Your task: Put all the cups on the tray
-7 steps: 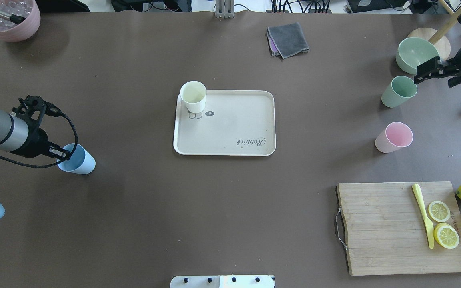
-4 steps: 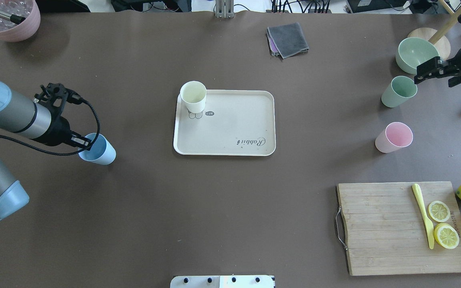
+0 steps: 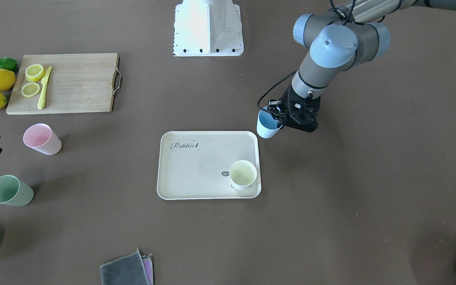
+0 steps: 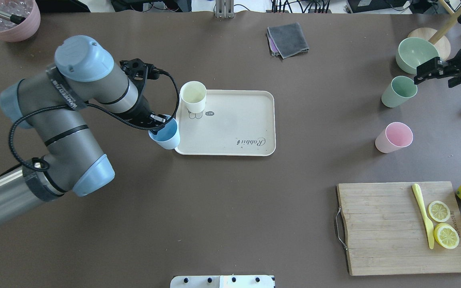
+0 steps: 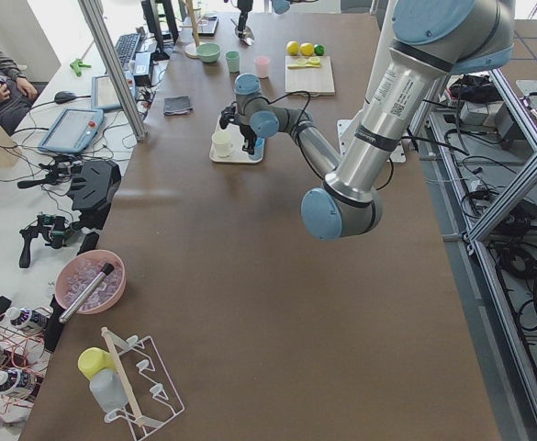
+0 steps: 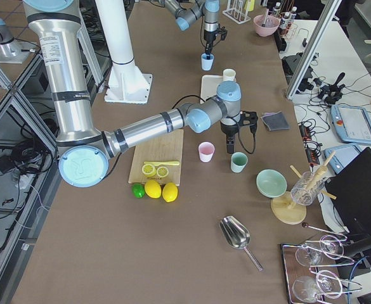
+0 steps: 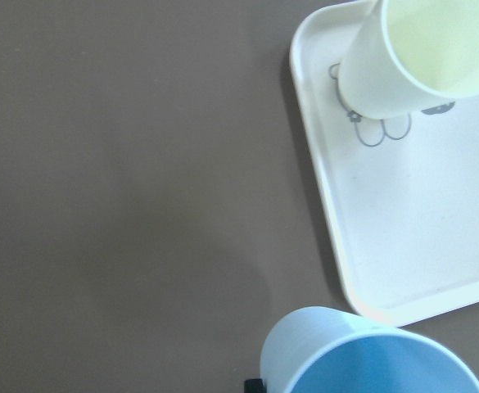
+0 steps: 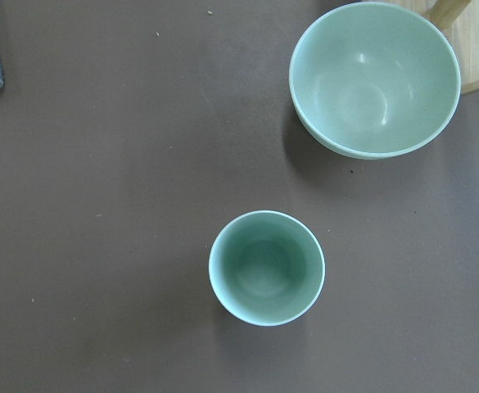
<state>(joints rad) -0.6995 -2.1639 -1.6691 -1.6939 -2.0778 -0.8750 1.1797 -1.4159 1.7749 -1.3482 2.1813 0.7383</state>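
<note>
My left gripper (image 4: 157,119) is shut on the rim of the light blue cup (image 4: 166,137) and holds it at the tray's (image 4: 230,128) left edge, near its front corner. The blue cup also shows in the front-facing view (image 3: 266,127) and the left wrist view (image 7: 362,360). The cream-yellow cup (image 4: 193,96) stands upright in the tray's far left corner. The sage green cup (image 4: 398,92) and the pink cup (image 4: 393,137) stand on the table at the right. My right gripper (image 4: 427,71) hovers open just above the green cup (image 8: 266,268), not touching it.
A green bowl (image 4: 416,54) sits behind the green cup. A wooden cutting board (image 4: 382,228) with lemon slices and a yellow knife lies front right, with lemons beside it. A grey cloth (image 4: 288,39) lies far centre. A mauve pot (image 4: 8,18) is at far left.
My left arm has carried the blue cup to the right, from the table's left side to the tray's left edge. The right arm has not moved.
</note>
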